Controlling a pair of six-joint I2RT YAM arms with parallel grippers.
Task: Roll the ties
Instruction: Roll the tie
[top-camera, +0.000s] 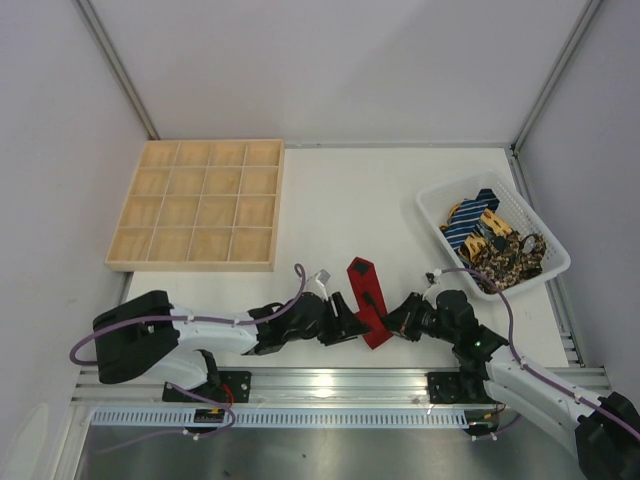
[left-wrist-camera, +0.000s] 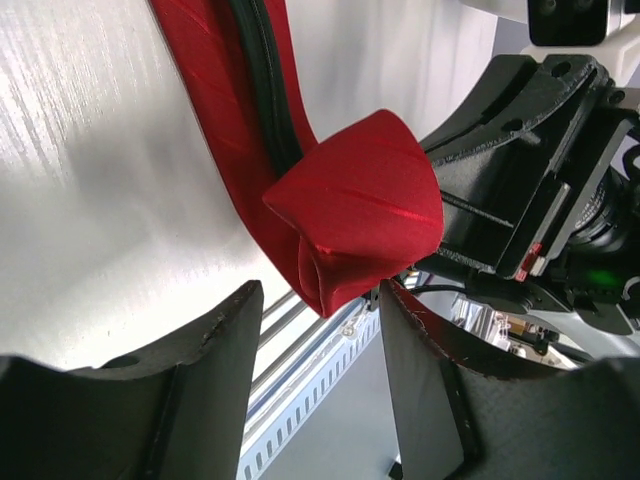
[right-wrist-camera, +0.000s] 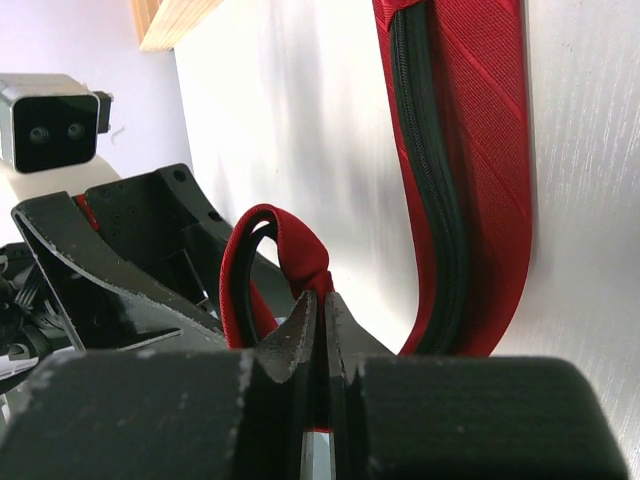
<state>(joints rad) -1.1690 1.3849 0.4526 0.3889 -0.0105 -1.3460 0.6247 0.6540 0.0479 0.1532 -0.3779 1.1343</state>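
The red tie (top-camera: 365, 296) lies on the white table near the front edge, its pointed end toward the back and its near end curled into a small loop (left-wrist-camera: 355, 205). My right gripper (right-wrist-camera: 322, 300) is shut on the red fabric of that loop (right-wrist-camera: 300, 245). My left gripper (left-wrist-camera: 320, 300) is open just in front of the loop, a finger (left-wrist-camera: 215, 350) on each side, not touching it. The tie's long strip (right-wrist-camera: 465, 150) shows its black inner seam. In the top view both grippers meet at the tie's near end (top-camera: 378, 328).
A wooden grid tray (top-camera: 195, 205) with several empty compartments sits at the back left. A white basket (top-camera: 555, 260) at the right holds the navy striped, mustard and speckled ties (top-camera: 490, 240). The slotted metal rail (top-camera: 340, 385) runs along the table's front edge.
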